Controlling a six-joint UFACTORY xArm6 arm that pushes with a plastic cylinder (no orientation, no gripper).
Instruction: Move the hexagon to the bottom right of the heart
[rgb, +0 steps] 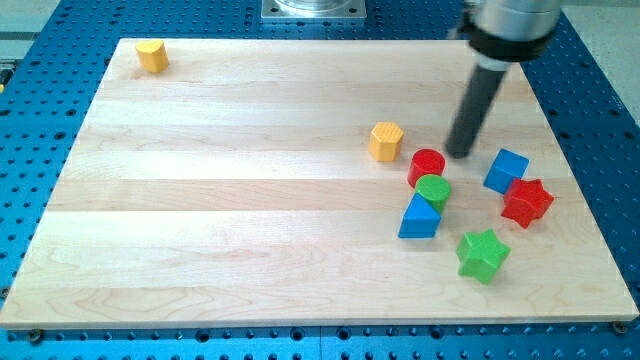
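The yellow hexagon (385, 141) lies right of the board's middle. A second yellow block (152, 55), which looks like the heart, sits near the board's top left corner, far from the hexagon. My tip (460, 154) rests on the board to the right of the hexagon, a short gap away. It is just above and right of a red rounded block (427, 165) and left of a blue cube (507, 170). It touches no block that I can see.
A green round block (433, 190) sits against the red rounded block, with a blue triangle (419, 218) just below it. A red star (526, 202) lies next to the blue cube. A green star (483, 254) lies lower right. The wooden board (250, 200) rests on a blue perforated table.
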